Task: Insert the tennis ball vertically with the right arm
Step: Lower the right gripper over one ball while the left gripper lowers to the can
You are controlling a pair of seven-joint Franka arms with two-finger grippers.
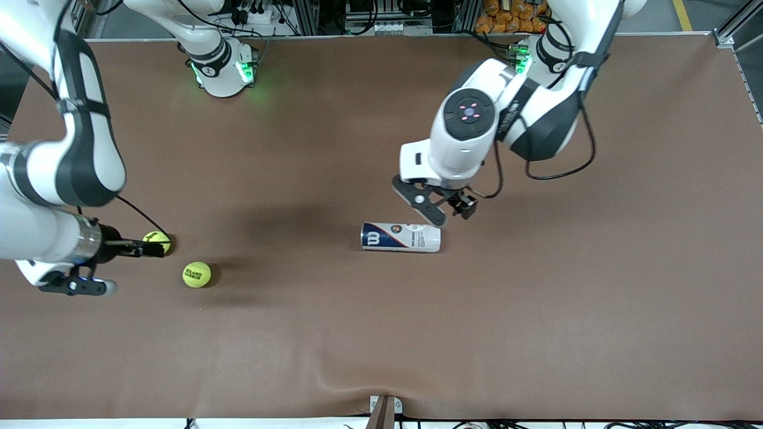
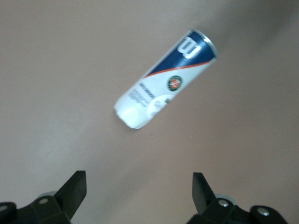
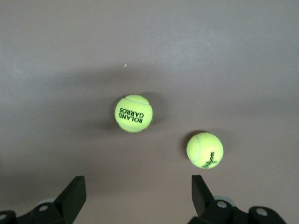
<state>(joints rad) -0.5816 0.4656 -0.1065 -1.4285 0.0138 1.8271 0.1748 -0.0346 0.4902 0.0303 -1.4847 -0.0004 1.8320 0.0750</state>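
Two yellow-green tennis balls lie toward the right arm's end of the table. The one printed ROLAND GARROS (image 1: 197, 274) (image 3: 133, 113) is nearer the front camera. The second ball (image 1: 159, 239) (image 3: 204, 150) lies beside it, partly covered in the front view by a finger. My right gripper (image 1: 136, 268) (image 3: 138, 186) hangs open and empty above the mat, short of both balls. A white and navy ball can (image 1: 400, 237) (image 2: 166, 86) lies on its side near the table's middle. My left gripper (image 1: 453, 215) (image 2: 139, 186) hovers open and empty well above the can's white end.
A brown mat (image 1: 536, 333) covers the whole table. Both arm bases (image 1: 223, 71) stand along the edge farthest from the front camera. A small metal bracket (image 1: 384, 411) sits at the middle of the near edge.
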